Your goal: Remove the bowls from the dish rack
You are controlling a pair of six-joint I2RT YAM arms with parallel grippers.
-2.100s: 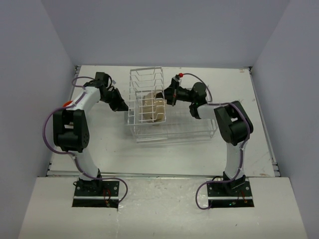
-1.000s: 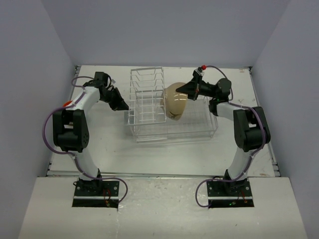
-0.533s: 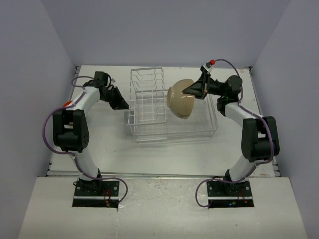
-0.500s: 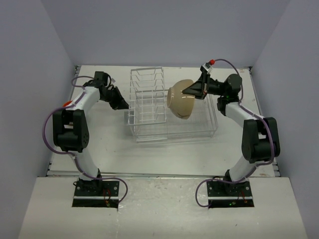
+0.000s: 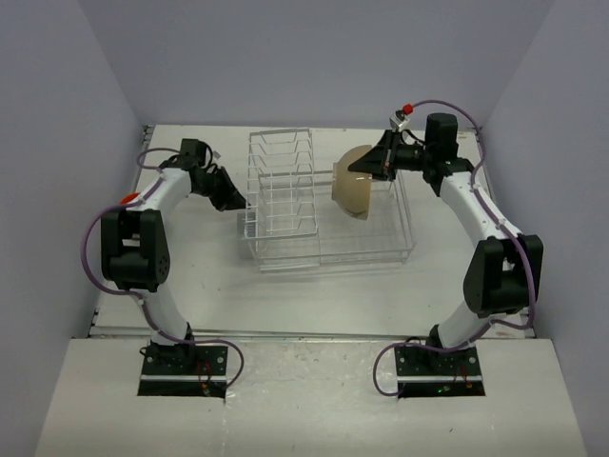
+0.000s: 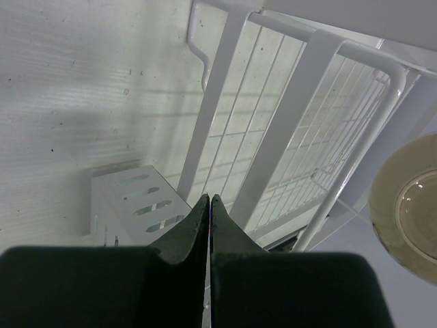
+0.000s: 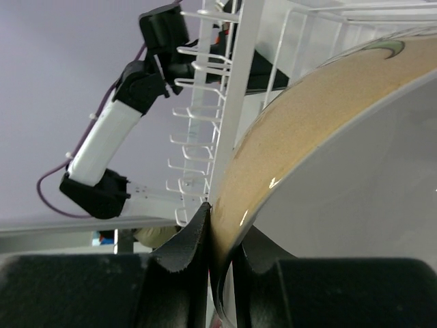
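Bowl (image 5: 351, 191) gripped by right end effector (image 5: 368, 168), left end effector (image 5: 234, 203) clenched beside dish rack (image 5: 282, 181)

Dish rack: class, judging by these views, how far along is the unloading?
Done: the dish rack's slots and basket show no bowl resting in them. In hand: the right tool is shut on the tan bowl's rim, holding it above the basket section. Left: set that bowl on the table. The left tool, shut and empty, sits beside the rack.

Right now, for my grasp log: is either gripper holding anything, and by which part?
The right gripper pinches the large tan round bowl by its rim; the left gripper is shut, holding nothing.
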